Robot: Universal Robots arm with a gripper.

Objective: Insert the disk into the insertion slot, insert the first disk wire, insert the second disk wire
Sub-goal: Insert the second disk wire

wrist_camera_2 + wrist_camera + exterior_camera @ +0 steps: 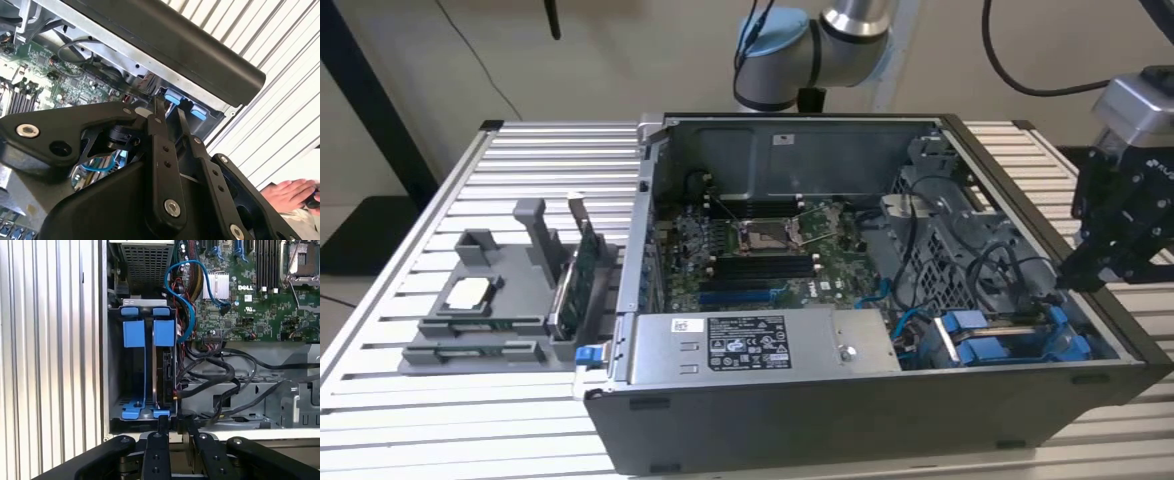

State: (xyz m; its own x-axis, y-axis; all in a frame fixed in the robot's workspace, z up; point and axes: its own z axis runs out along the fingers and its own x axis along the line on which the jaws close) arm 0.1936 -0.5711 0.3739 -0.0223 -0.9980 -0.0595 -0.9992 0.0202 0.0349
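The disk [165, 371] stands in the insertion slot [159, 357] of the drive cage, in the bay nearer the motherboard, with its blue carrier tab [164, 332] showing. The neighbouring bay [134, 371] holds a blue carrier with a dark space inside. In the exterior view the blue carriers [1001, 338] sit in the case's near corner on the exterior view's right. My gripper [173, 424] hovers over the cage's end by the case wall, open by a narrow gap with nothing seen between the fingers [156, 112]. Black wires [210, 374] loop beside the disk, and a blue wire [181, 295] curls past the tabs.
The open case [854, 420] lies on a slatted metal table [400, 400]. Inside it are the motherboard [761, 250] and the power supply [747, 345]. A grey holder with green cards [494, 300] stands on the exterior view's left. A person's hand [290, 192] rests beyond the case.
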